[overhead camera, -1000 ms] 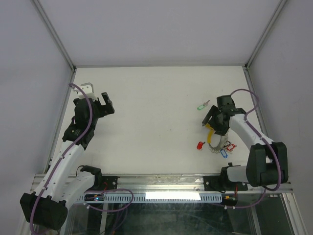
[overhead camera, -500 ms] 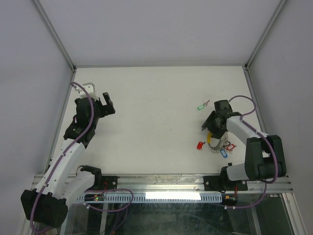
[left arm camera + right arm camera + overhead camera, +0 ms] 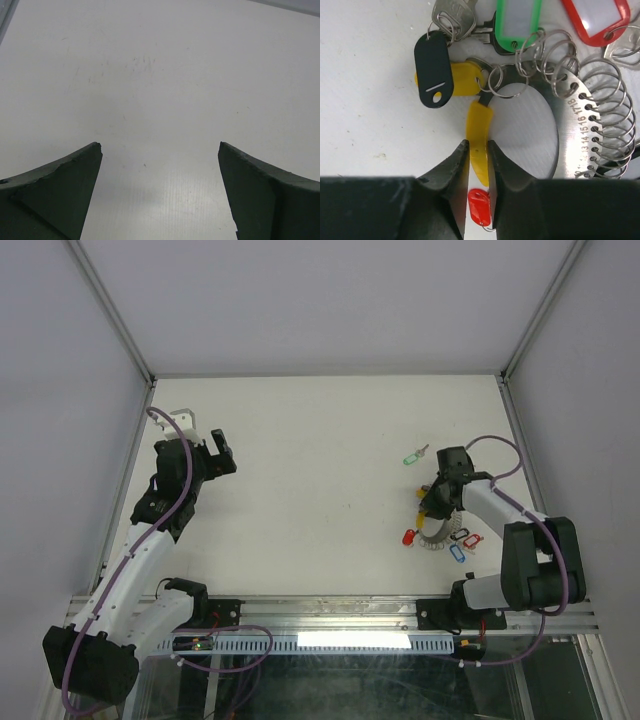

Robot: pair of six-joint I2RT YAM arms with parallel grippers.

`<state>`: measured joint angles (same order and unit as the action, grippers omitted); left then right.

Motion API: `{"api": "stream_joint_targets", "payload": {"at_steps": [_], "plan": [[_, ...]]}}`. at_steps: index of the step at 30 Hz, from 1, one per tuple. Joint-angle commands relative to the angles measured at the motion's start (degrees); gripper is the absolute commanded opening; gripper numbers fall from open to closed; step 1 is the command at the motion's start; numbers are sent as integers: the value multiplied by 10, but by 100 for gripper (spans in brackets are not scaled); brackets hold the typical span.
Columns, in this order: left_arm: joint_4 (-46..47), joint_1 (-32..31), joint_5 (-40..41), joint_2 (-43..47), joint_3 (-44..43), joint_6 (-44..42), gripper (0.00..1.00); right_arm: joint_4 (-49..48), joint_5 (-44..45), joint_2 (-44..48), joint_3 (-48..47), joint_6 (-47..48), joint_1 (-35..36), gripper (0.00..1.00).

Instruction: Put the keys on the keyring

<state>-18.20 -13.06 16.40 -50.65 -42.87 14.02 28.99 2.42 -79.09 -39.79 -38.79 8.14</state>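
White arms (image 3: 125, 575), black joints, purple cables (image 3: 497, 438)

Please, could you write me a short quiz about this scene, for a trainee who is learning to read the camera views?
1. True or false: the left gripper holds a key.
2. Which colour is the keyring grip pinched by the right gripper? A red, B yellow, C blue.
3. What is stamped on the flat plate of the keyring?
Key: 1 false, it is open and empty. 2 B, the yellow keyring grip. 3 numbers.
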Motion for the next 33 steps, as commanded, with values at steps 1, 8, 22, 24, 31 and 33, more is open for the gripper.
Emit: {"api": "stream_joint_targets", "payload": {"at_steps": [1,8,22,24,31,33], "plan": [[17,2,-3,-1,-23,-8,99,-5,25,7,-3,12,24,19],[17,2,-3,0,-23,-8,99,1,65,-27,-38,24,112,17],[16,2,-1,4,-22,-9,99,-45,-7,-182,-186,179,361,14],[16,2,-2,4,-22,-9,99,-41,-18,-211,-212,201,399,15],[14,2,-1,7,-21,-10,99,-58,-32,-238,-265,209,468,22],[14,2,-1,9,-21,-10,99,-61,-9,-225,-265,201,467,29]]}}
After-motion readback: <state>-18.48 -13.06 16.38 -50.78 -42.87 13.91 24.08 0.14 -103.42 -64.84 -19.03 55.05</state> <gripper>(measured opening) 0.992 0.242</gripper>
